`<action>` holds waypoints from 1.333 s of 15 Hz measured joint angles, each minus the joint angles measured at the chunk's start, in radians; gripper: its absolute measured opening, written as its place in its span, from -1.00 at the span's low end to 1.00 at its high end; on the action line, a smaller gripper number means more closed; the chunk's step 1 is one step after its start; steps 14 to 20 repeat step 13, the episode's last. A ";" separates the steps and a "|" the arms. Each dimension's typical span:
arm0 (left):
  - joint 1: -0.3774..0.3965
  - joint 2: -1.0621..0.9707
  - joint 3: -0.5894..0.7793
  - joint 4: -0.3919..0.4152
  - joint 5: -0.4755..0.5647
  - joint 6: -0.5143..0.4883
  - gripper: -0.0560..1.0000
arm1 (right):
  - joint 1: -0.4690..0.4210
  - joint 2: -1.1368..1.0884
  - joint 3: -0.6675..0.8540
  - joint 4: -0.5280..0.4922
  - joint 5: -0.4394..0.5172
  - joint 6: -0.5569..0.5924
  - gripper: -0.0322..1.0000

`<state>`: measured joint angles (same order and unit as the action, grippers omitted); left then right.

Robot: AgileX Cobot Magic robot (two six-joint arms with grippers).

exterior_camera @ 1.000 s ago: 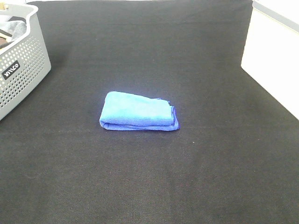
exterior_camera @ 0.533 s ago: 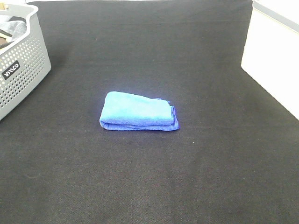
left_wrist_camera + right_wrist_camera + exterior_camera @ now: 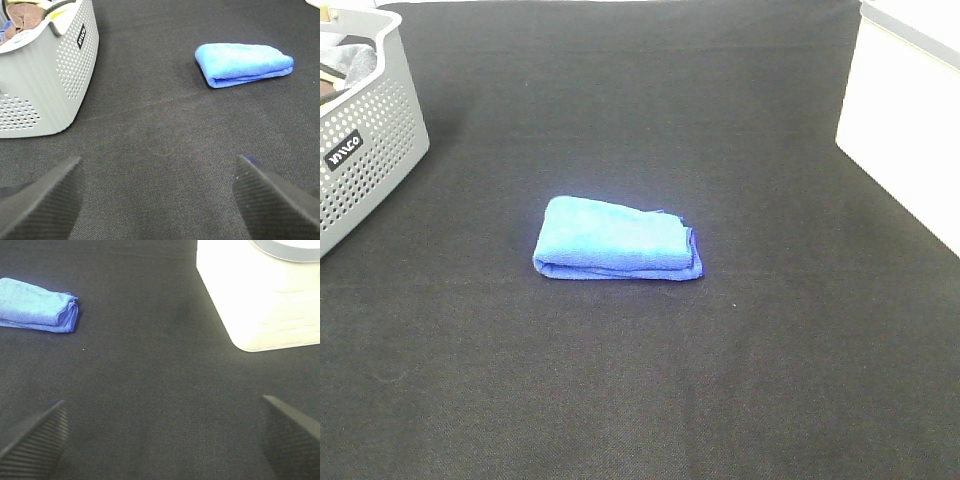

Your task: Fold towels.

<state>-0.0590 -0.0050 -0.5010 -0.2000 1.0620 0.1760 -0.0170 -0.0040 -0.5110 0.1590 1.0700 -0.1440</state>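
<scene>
The blue towel (image 3: 617,240) lies near the middle of the black-covered bench (image 3: 650,400), already doubled over into a compact, thick bundle: the rounded fold runs along its near and left sides, and the darker stitched edges stack up at its right end. By that look the folding seems done or nearly so; the layers sit fairly square, though the far edge shows a slight bulge, so at most a tidy-up or a move to storage may be left. Nothing touches the towel. The left end effector (image 3: 159,200) hangs over bare bench well to the near-left of it, fingers spread wide and holding nothing, and the right end effector (image 3: 162,440) hangs well apart on the near-right side, likewise spread wide and empty; neither arm shows in the high view. At the far left corner stands a grey perforated basket (image 3: 375,160), and the left wrist view shows cloth items piled in it, brownish and yellowish pieces among them, though what they are exactly cannot be told; these may be further towels waiting for folding, but that is a guess. At the far right edge sits a white container (image 3: 260,305) with a grey rim at its top; its inside is not visible.
</scene>
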 joint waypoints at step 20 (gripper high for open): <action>0.000 0.000 0.000 0.000 0.000 -0.001 0.58 | 0.000 0.000 0.000 0.004 0.000 0.000 0.92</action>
